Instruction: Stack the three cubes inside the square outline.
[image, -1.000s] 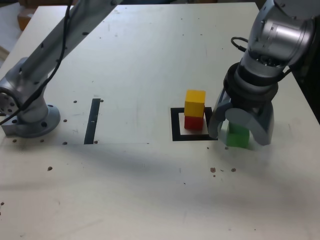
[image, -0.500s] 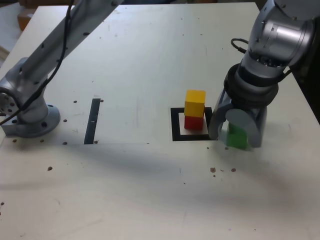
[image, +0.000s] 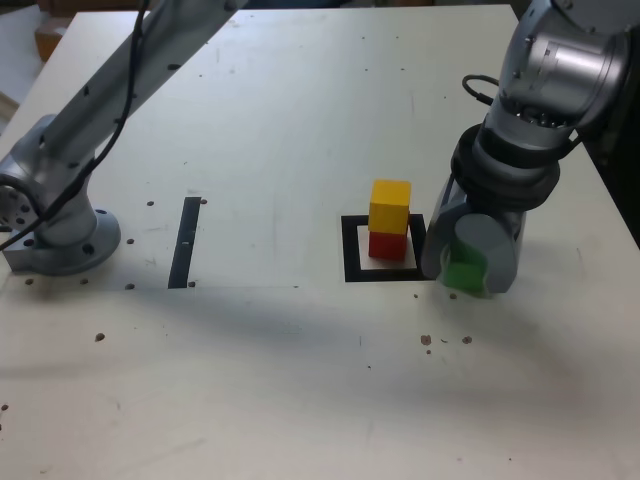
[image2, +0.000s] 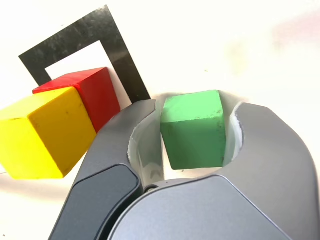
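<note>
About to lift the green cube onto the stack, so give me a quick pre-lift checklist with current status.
1. Green cube between the jaws: ok.
2. Jaws firmly clamped on it: cannot tell.
3. Yellow cube sits on red cube: ok.
4. Stack inside the square outline: ok.
5. Yellow cube's top free: ok.
6. Gripper clear of the stack: ok, though close.

Exterior view is evenly lit and fairly sharp; a broad soft shadow crosses the table (image: 300, 120). Wrist view is overexposed, the tabletop washed white, the near gripper (image2: 192, 145) slightly soft
</note>
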